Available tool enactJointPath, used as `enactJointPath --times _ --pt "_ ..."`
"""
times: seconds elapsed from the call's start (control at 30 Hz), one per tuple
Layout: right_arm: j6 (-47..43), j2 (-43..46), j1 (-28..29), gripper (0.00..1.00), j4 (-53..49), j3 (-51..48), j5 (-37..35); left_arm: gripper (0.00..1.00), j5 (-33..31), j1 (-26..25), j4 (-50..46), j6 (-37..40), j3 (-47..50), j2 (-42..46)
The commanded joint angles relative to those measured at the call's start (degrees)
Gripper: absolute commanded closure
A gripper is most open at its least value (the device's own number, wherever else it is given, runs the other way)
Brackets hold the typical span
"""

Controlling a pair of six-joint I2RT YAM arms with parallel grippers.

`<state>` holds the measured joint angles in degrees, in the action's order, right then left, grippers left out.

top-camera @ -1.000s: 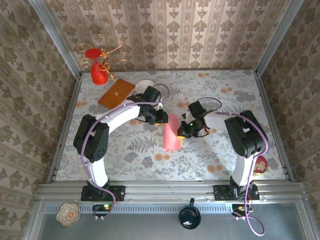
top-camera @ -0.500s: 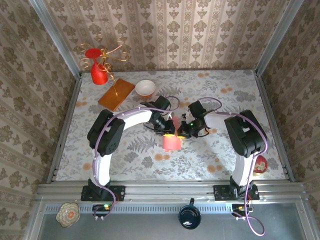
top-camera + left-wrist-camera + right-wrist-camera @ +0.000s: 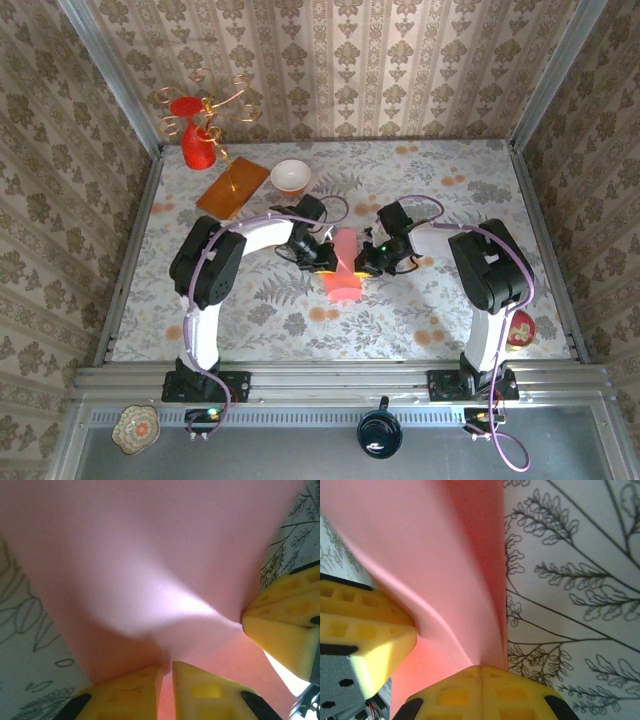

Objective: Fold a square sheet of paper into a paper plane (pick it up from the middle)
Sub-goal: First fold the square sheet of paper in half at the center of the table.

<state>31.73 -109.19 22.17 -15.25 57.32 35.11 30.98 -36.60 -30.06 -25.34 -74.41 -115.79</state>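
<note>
Top view: a floral-print table (image 3: 250,310) with two arms reaching in from 6 o'clock. At centre is the square sheet of paper (image 3: 343,268), pink, bowed into a narrow strip running 12 to 6 o'clock. The left gripper (image 3: 325,258) is at the sheet's 9 o'clock and the right gripper (image 3: 368,262) at its 3 o'clock, both touching it. Toward 11 o'clock and close together sit a white bowl (image 3: 291,176), a wooden board (image 3: 233,187) and a red vase (image 3: 197,148).

Left wrist view: the left gripper (image 3: 167,675) is at 6 o'clock. Its yellow fingers are nearly together, w/ the sheet's edge not yet nipped in the thin gap. The pink sheet (image 3: 150,555) fans up toward 12 o'clock. A yellow finger of the right gripper (image 3: 285,622) is at 3 o'clock, against the sheet.

Right wrist view: the right gripper (image 3: 481,672) is at 6 o'clock, pads pressed together on the sheet's edge. The sheet (image 3: 420,545) rises toward 11 o'clock w/ a soft ridge. A yellow finger of the left gripper (image 3: 360,630) is at 8 o'clock, touching it.

Step, as judged: an early lengthwise fold, w/ the sheet pinched mid-span by the right gripper only and no sharp crease visible. Next move prob. needs both arms working together to keep the edges matched, lay the sheet down and press the crease. An uneven pull could skew the sheet or tear it.
</note>
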Motion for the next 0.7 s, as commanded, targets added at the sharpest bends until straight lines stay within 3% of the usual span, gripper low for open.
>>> enactJointPath --times 0.0,0.13,0.23,0.43,0.67 --pt "1.0 -7.9 0.9 0.95 -8.5 -5.4 -12.9 0.83 -2.5 3.4 -1.0 5.7 3.7 -0.4" --pt "1.1 -8.2 0.8 0.95 -8.2 -5.9 -12.9 0.84 -2.6 8.6 -0.8 7.5 6.2 2.0" --pt "1.2 -8.1 0.8 0.95 -8.0 -5.9 -12.8 0.84 -1.5 9.9 -1.0 7.6 6.0 5.2" --pt "1.4 -8.0 0.8 0.95 -7.7 -6.3 -12.2 0.83 5.0 5.5 7.2 1.5 5.0 8.8" --pt "1.1 -8.4 0.8 0.95 -6.8 -7.2 -11.7 0.82 8.0 1.6 12.4 -2.0 -0.1 1.0"
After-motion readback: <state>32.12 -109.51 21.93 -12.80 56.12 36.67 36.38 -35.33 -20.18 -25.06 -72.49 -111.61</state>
